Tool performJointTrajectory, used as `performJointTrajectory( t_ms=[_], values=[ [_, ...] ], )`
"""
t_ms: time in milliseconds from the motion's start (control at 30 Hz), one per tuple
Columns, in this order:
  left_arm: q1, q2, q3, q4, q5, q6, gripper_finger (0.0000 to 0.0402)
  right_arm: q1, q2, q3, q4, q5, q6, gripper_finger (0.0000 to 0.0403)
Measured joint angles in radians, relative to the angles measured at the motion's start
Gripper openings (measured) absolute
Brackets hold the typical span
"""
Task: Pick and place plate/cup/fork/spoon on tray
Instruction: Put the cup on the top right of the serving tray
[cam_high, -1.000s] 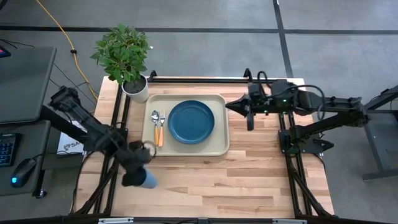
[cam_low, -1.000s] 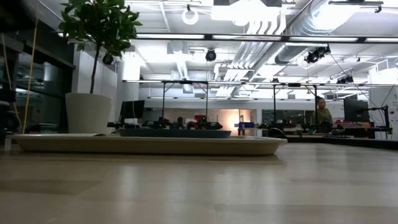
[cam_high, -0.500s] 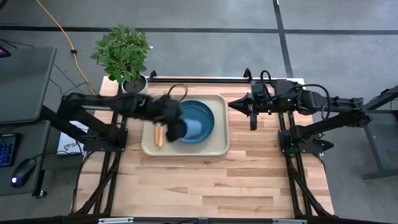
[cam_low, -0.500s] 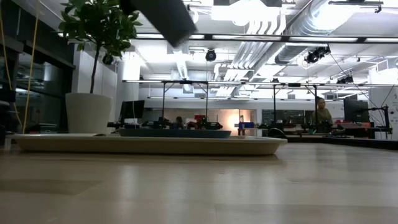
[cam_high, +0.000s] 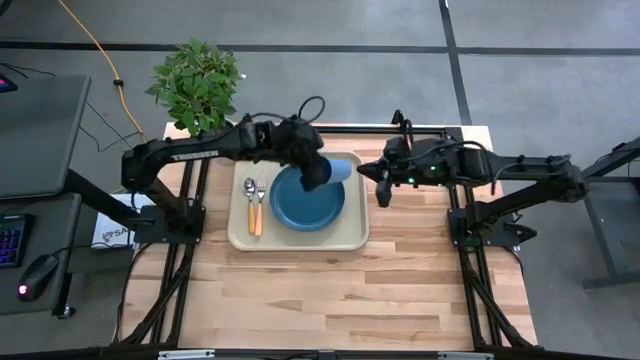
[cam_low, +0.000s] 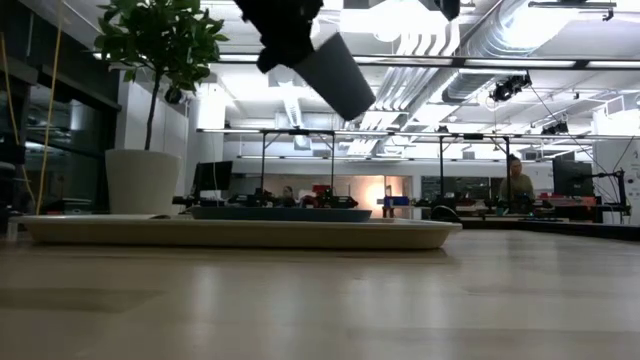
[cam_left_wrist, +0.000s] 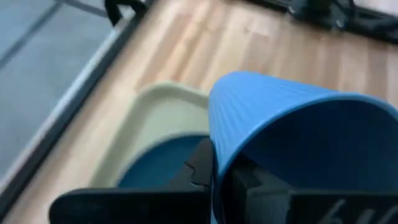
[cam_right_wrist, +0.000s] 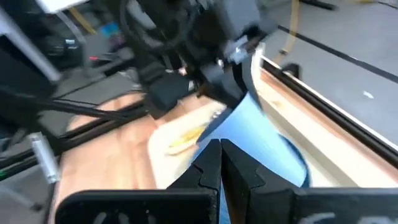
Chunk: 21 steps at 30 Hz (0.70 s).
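Observation:
My left gripper (cam_high: 318, 176) is shut on the small blue cup (cam_high: 338, 171), held high over the far right part of the dark-blue plate (cam_high: 300, 200). The cup is tilted, its base toward the table's right; it also shows in the low view (cam_low: 337, 72). The plate lies on the beige tray (cam_high: 352, 236). The spoon (cam_high: 249, 192) and the fork (cam_high: 261, 200) lie side by side on the tray, left of the plate. My right gripper (cam_high: 381, 192) is shut and empty, in the air just right of the tray's right edge. My left gripper holds the cup by its wall at the rim (cam_left_wrist: 214, 134), one finger (cam_left_wrist: 200, 167) outside and the other (cam_left_wrist: 249, 182) inside the mouth. The cup is lifted clear, tilted, well above the plate.
A potted plant (cam_high: 198, 78) stands at the table's far left corner, behind my left arm. Bare wood (cam_high: 330, 295) stretches from the tray to the near edge. Black frame rails (cam_high: 470, 270) run along both sides.
My left gripper has carried the cup up from the table's near left, over the tray, to above the plate's far right part. The cup is lifted clear and now tilted with its base toward the right. My right gripper has gone down a little.

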<state>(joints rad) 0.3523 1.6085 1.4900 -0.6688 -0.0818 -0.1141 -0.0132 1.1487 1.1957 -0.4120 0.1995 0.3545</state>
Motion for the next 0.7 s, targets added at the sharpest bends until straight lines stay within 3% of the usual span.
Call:
performJointTrajectory(
  t_ms=[200,333,500,700],
  values=[
    [0.109,0.112,0.001,0.048,0.007,0.075,0.0,0.0,0.018,0.0,-0.008,0.138,0.076,0.0],
    [0.154,0.212,0.02,0.096,0.07,0.075,0.0,0.0,0.013,0.0,-0.006,0.206,0.1,0.0],
    [0.159,0.357,0.169,0.049,0.066,0.109,0.0,0.0,0.013,0.0,-0.002,0.231,0.103,0.0001],
    [0.159,0.544,0.39,-0.137,0.034,0.164,0.0,0.0,0.013,0.0,-0.005,0.218,0.119,0.0001]
  ],
)
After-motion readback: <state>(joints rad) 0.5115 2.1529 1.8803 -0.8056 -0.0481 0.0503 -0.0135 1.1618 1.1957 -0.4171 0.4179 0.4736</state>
